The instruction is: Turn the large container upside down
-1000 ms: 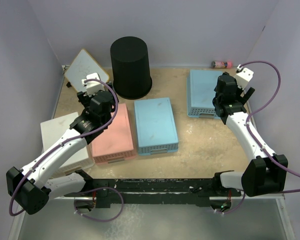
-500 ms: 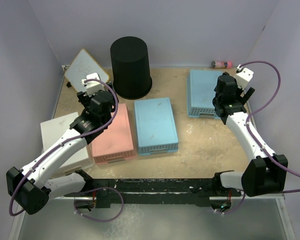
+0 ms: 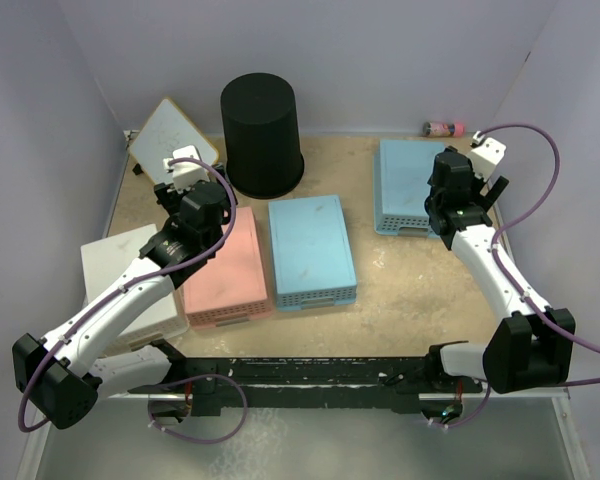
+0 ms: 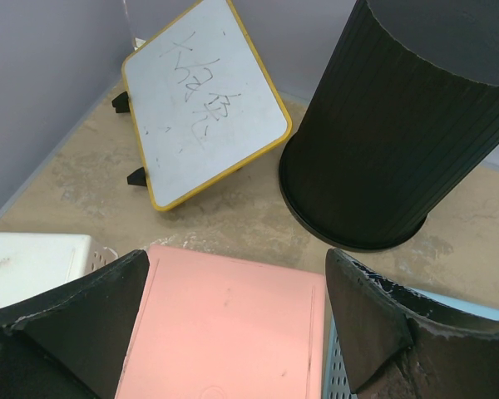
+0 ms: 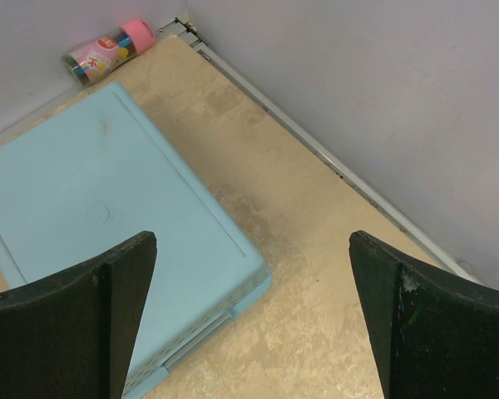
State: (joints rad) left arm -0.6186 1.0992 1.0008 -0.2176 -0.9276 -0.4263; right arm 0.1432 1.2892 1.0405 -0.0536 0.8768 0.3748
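Resting mouth-down near the far edge of the counter (image 3: 410,290), left of its middle, the bin (image 3: 262,135) shows a closed flat base uppermost and its wider rim on the surface, near the far end of the pink basket (image 4: 224,332) and just right of the whiteboard (image 4: 204,100) propped toward the far left corner; so placed, it reads as already inverted, and the task is judged complete or very nearly so; left gripper (image 4: 237,278) hovers above the pink basket, facing the bin but apart from it, jaws spread wide, holding and touching nothing; right gripper (image 5: 251,245) hangs near the far right corner, above the edge of a blue basket (image 5: 91,249), likewise spread wide and empty; a bottle (image 5: 108,48) lies at the far edge beyond that basket; both arms stand clear of the bin, a posture consistent with no further grasp being needed; whether the rim sits flat all round cannot be told, the bin's far side being hidden.
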